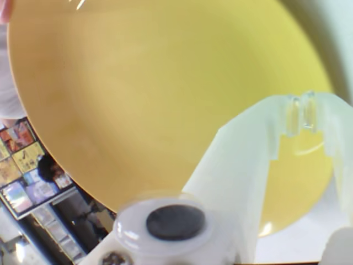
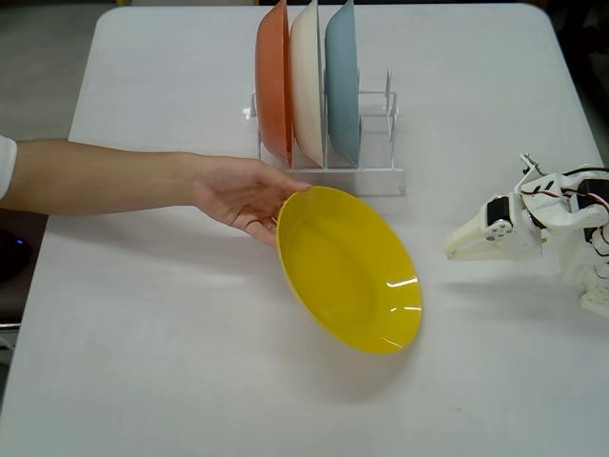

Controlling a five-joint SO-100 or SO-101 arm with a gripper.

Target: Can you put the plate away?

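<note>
The yellow plate [image 2: 347,271] stands tilted on its edge at the table's middle, its hollow side turned toward the arm. A person's hand [image 2: 243,195] holds it up from behind at its upper left rim. In the fixed view my gripper [image 2: 449,252] hovers low to the right of the plate, pointing at it with a small gap between. The plate [image 1: 143,94] fills most of the wrist view, and my gripper [image 1: 300,113] shows its pale fingertips together in front of it. It is shut and holds nothing.
A white wire rack [image 2: 328,171] stands behind the plate, holding an orange plate [image 2: 273,81], a cream plate [image 2: 306,81] and a light blue plate [image 2: 343,86] upright. The person's forearm [image 2: 105,176] reaches in from the left edge. Rack slots to the right of the blue plate are free.
</note>
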